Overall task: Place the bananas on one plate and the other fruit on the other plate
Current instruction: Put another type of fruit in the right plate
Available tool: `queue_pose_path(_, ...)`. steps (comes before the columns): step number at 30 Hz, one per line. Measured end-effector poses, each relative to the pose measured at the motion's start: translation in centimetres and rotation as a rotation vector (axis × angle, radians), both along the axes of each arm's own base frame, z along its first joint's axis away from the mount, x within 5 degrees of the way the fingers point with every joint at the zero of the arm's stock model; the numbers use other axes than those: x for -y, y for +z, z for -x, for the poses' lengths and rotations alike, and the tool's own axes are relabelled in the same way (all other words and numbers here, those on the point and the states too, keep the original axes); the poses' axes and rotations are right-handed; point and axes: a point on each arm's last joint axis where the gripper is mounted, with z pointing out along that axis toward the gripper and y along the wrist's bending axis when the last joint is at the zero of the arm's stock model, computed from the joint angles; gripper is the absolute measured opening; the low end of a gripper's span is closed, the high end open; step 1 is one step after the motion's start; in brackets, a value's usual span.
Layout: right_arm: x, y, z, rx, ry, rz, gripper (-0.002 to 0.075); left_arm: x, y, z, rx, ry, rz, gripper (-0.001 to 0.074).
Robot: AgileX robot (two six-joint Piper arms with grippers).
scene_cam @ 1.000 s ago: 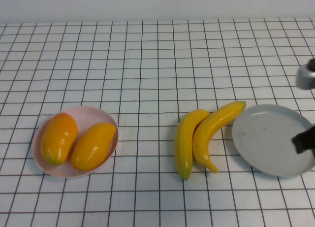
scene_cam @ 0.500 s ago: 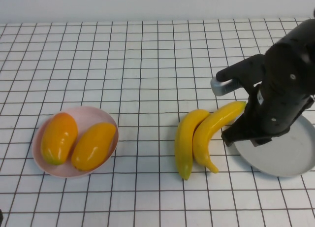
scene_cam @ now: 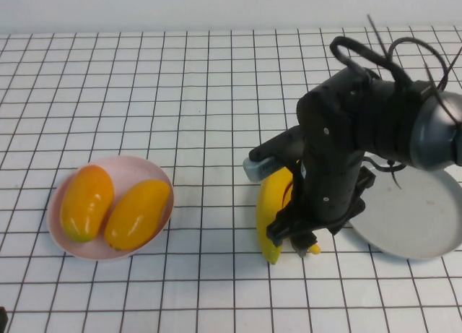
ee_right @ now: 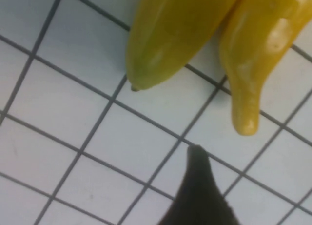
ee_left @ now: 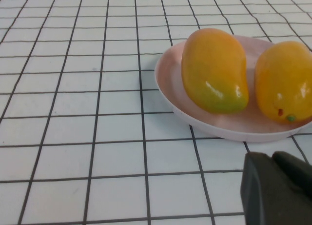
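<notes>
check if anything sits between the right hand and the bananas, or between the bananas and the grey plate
Nothing visible does. The right hand hangs right over the bananas with only bare table below its fingertip. The grey plate lies just beside them, nothing on it. The left hand is parked near the pink plate.

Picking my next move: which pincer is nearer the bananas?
Right. The right pincer hovers directly over the bananas. The left pincer sits beside the pink plate, far off.
</notes>
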Motion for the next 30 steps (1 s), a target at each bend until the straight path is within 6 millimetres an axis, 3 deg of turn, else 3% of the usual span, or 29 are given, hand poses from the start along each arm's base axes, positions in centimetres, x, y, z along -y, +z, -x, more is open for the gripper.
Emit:
queue_pose_path(13,-1.2,-4.3,-1.2,-0.030,0.056,0.047,0.0418,0.0,0.0,0.0,0.000,0.000,0.001,-0.0004)
queue_pose_path(16,-1.2,-5.1,-1.4,-0.033,0.068,0.068,0.0365,0.0,0.0,0.0,0.000,0.000,0.001,-0.0004)
queue_pose_path(19,-1.1,-5.6,-1.6,-0.035,0.076,0.089,0.0265,0.0,0.0,0.0,0.000,0.000,0.001,-0.0004)
queue_pose_path(23,-1.1,-5.3,-1.8,-0.020,0.081,0.101,0.0096,0.0,0.0,0.0,0.000,0.000,0.001,-0.0004)
queue_pose_path(26,-1.0,-4.5,-1.9,-0.014,0.082,0.120,0.0088,0.0,0.0,0.0,0.000,0.000,0.001,-0.0004)
queue_pose_path(30,-0.3,-1.2,-1.4,0.049,0.069,0.103,0.0088,0.0,0.0,0.0,0.000,0.000,0.001,-0.0004)
